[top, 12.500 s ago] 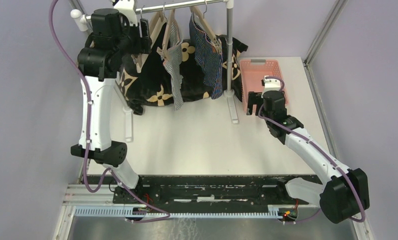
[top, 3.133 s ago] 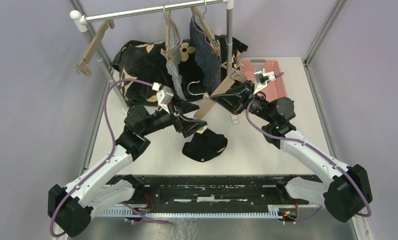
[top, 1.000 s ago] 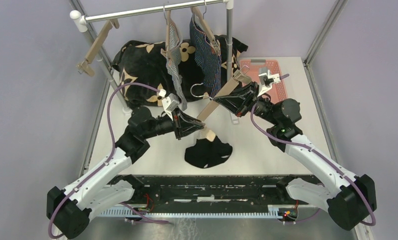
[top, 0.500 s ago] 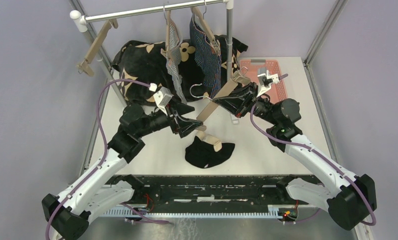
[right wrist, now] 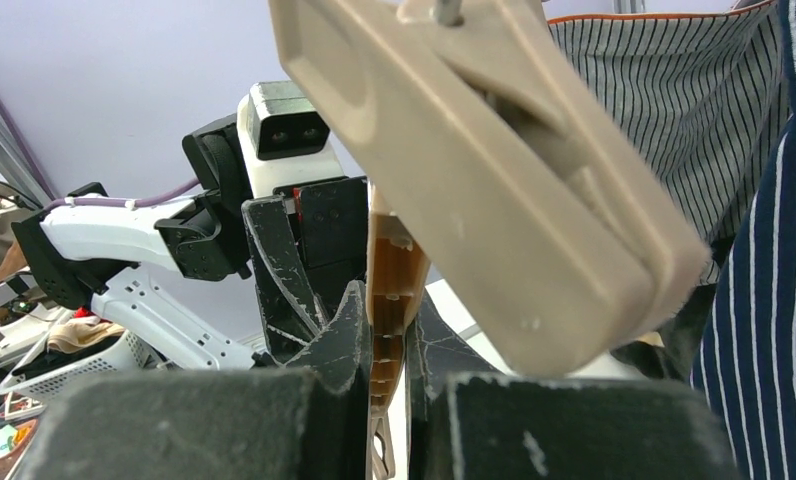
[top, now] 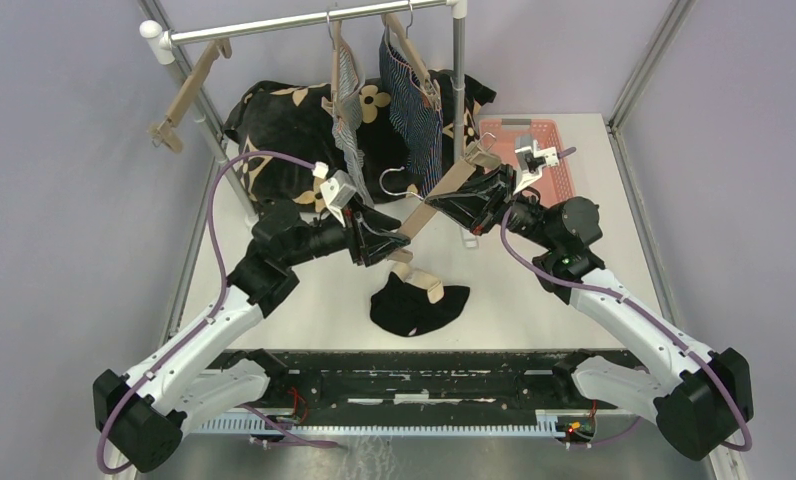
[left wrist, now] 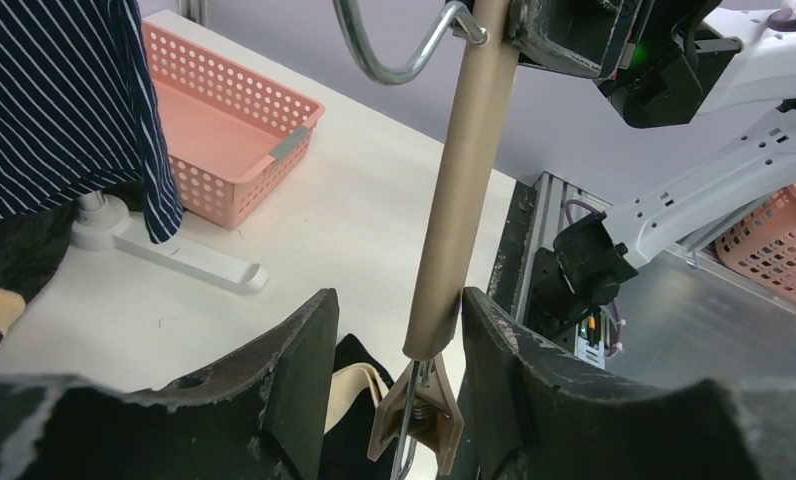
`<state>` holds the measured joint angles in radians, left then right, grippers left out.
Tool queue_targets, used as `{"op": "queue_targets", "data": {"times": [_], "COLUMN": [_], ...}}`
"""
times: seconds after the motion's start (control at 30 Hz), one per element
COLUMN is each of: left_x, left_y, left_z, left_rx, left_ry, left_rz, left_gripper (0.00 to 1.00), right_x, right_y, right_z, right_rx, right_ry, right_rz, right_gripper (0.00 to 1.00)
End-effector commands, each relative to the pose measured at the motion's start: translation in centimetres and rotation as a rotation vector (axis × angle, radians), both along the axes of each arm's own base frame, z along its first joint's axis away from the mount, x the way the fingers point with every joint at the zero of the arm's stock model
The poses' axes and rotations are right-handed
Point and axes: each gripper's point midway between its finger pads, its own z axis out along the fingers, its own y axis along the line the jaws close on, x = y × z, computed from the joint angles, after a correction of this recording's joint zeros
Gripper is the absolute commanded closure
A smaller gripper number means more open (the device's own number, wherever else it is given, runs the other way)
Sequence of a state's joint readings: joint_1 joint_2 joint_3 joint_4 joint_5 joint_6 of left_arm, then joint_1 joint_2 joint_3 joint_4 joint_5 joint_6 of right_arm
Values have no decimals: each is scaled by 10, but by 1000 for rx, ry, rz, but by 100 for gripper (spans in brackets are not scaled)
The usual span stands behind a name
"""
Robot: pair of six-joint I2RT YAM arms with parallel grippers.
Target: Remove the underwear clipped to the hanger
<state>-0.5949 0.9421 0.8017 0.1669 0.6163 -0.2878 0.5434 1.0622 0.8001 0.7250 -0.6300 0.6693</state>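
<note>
R end effector (right wrist: 386,310) clamped on hanger (left wrist: 464,190); L end effector (left wrist: 399,305) half open, straddling it. Black brief (top: 414,312) on tabletop (top: 534,290), prob. limp, light; pinch cloth nr clip (left wrist: 414,425).

**Twin arms, white shells on black joints, purple cabling**
Left arm (top: 209,330) and right arm (top: 629,320): white moulded links and round black joint housings. One purple cable (top: 214,215) per arm loops free from beside the base plate (top: 424,375) to the wrist. Left tool (top: 389,243) and right tool (top: 439,203): angular black fingers (left wrist: 292,372), edges scuffed pale. Small white-and-grey camera block (top: 336,188) on each wrist. Green light on the right arm's housing beyond the plate.
</note>
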Motion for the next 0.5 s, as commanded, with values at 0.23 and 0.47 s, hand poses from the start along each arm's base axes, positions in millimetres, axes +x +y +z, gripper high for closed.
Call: {"op": "queue_targets", "data": {"times": [0.23, 0.47], "left_x": [-6, -15], "left_y": [-10, -17], "left_z": [36, 32], "left_rx": [-89, -123], "left_ry": [-84, -56], "left_rz": [-85, -160], "left_gripper": [76, 79], "right_x": [-14, -10], "right_y": [-1, 2], "right_z": [34, 31], "right_rx": [64, 59], "right_ry": [-90, -84], "right_rz": [37, 32], "right_gripper": [99, 99]}}
